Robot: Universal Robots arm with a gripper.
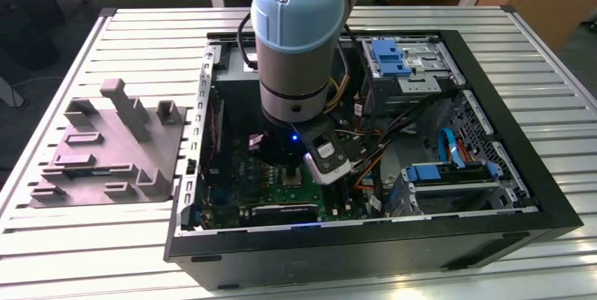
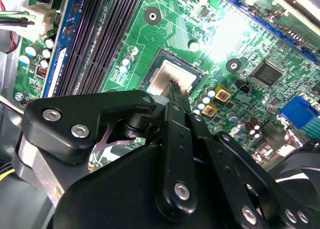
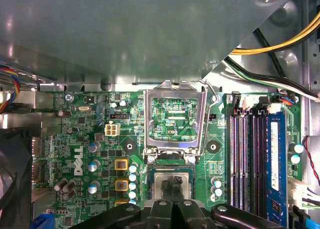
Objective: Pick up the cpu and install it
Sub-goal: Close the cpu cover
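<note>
Reaching into the open black computer case [image 1: 485,230] on the slatted metal table [image 1: 84,244], my gripper [image 3: 176,183] pinches the small silvery-grey square cpu [image 3: 165,181] over the green motherboard [image 3: 85,139], low in the first wrist view's centre.

The arm [image 1: 296,41] stands nearly vertical, its pale blue and grey wrist pointing straight down. The black gripper [image 3: 174,185] hangs at its lower end, and in both wrist views its slim fingers [image 2: 176,91] are drawn close together, tips almost meeting
</note>
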